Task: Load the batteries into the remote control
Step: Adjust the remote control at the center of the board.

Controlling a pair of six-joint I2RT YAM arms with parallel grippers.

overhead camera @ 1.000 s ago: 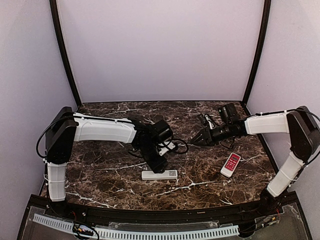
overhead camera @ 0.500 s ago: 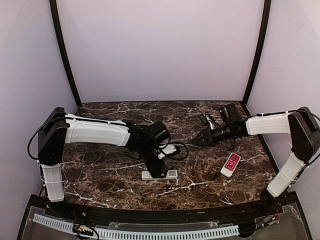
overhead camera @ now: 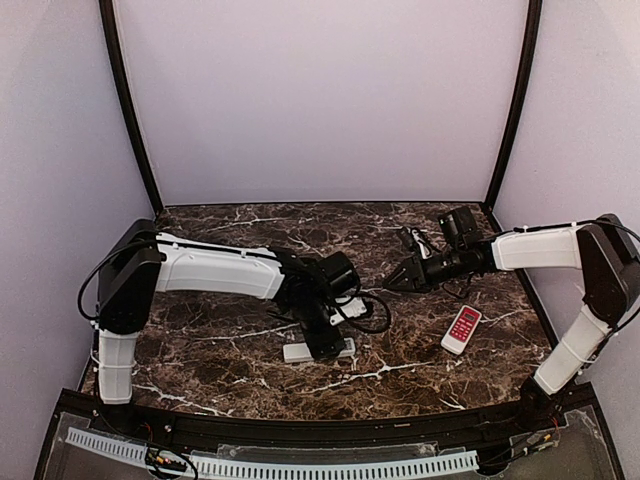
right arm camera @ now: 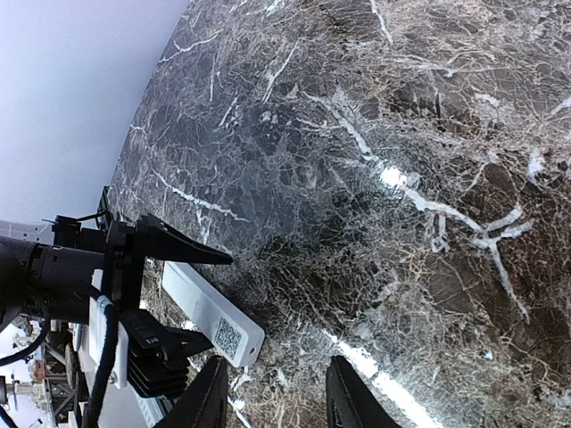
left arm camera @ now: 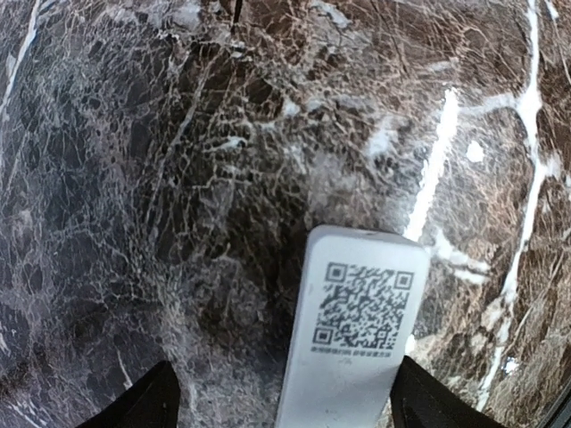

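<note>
1. Your left gripper (left arm camera: 285,397) sits low over the long, slim white remote control (left arm camera: 352,339). Its jaws are spread wide, with one black finger (left arm camera: 161,401) on each side of the end that carries the QR label. It grips nothing.
2. The remote control lies flat on the dark brown, white-veined marble table (overhead camera: 200,370). It is near the middle, towards your edge, with its length running left to right.
3. Your right gripper (overhead camera: 392,283) is raised over the right half of the table and points towards the left arm. Its fingers are partly apart, bare marble shows between them, and nothing is held.
4. A shorter red-and-white remote (overhead camera: 462,329) lies well to the right of the white one.
</note>
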